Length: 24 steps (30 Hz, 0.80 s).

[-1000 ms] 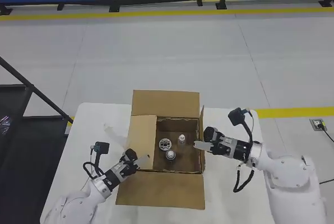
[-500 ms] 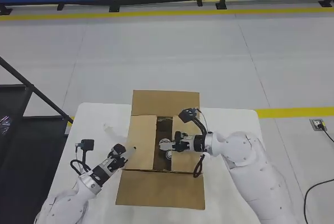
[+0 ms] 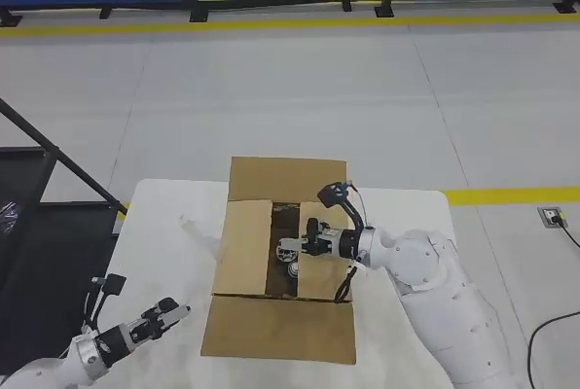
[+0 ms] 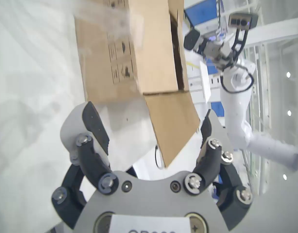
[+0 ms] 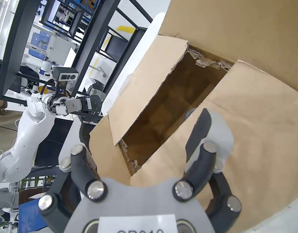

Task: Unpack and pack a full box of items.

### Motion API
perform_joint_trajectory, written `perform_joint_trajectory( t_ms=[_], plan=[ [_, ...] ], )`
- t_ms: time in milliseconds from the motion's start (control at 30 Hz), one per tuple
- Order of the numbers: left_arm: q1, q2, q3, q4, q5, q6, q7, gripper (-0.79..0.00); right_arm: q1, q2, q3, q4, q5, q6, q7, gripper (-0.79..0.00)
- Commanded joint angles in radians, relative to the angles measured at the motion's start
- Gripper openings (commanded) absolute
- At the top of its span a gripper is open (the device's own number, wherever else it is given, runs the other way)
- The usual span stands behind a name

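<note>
brown cardboard box [image 3: 280, 331] sits in the middle of the white table [image 3: 163, 224]. its far flap is laid back flat and its near flap is folded outward toward the robot. the two side flaps are folded partly over the top, with a narrow dark gap between them.

from the top view, the right gripper [image 3: 288, 246] hangs over that gap, at the inner edge of the right side flap. a pale round item [image 3: 288, 259] lies in the box just under it, too small to name.

the right wrist view adds the claw's detail. its fingers [image 5: 203, 124] are spread wide with nothing pinched, one over the side flap and the other showing beside the near flap. ragged torn cardboard shows at both ends of the opening.

the left gripper [image 3: 171, 313] is near the table's front left edge, well apart from the box. the left wrist view shows its two fingers [image 4: 94, 122] splayed wide and bare. beyond them are the printed side wall of the box and a flap corner.
</note>
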Motion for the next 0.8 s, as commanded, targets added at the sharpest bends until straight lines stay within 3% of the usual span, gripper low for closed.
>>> perform_joint_trajectory(
  t_ms=[0,133,367,600,767],
  plan=[
    [0.001,0.011,-0.004,0.003,-0.023,-0.005,-0.145,0.000,0.000,0.000,0.000,0.000,0.000,0.000,0.000,0.000],
    [0.001,0.031,0.034,-0.017,-0.079,0.053,-0.279,0.000,-0.016,0.001,0.009,-0.015,-0.018,0.035,-0.060,0.000],
    [-0.036,0.047,0.124,-0.010,-0.204,0.096,-0.321,0.000,-0.087,0.007,0.048,-0.094,-0.110,0.134,-0.308,0.000],
    [-0.050,0.053,0.135,-0.039,-0.321,0.134,-0.265,0.000,-0.092,0.009,0.084,-0.063,-0.169,0.244,-0.483,0.000],
    [-0.049,0.052,0.136,-0.066,-0.377,0.170,-0.150,0.000,-0.025,0.006,0.099,0.063,-0.186,0.268,-0.563,0.000]
  ],
)
